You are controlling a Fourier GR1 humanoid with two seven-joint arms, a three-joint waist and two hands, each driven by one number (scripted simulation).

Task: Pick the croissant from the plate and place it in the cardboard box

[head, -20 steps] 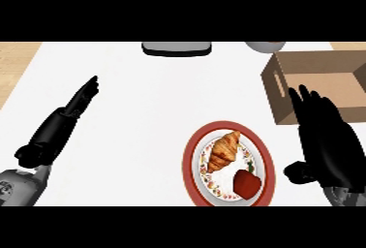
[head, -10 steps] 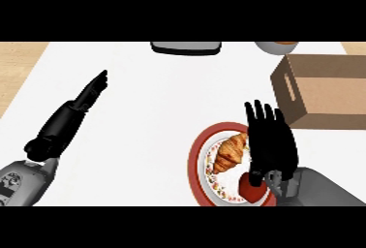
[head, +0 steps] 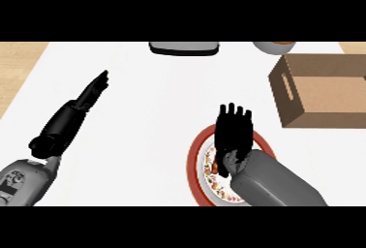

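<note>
The right hand (head: 235, 135) hangs over the plate (head: 194, 160) with fingers straight, holding nothing, probably set to close on the croissant, which is hidden beneath it. The cardboard box (head: 328, 118) stands open-topped, well apart; the left hand (head: 89, 94) rests open at the left

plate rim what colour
The plate has a red rim around a white, speckled centre, seen in the head view.

Left hand (head: 80, 104): matte black, long and slender, left of centre.
Left forearm (head: 25, 177): grey casing with dark recesses, lower left corner.
Right hand (head: 235, 131): black, slim-fingered, lower centre-right.
Right forearm (head: 275, 181): smooth grey boxy shell, bottom edge.
</note>
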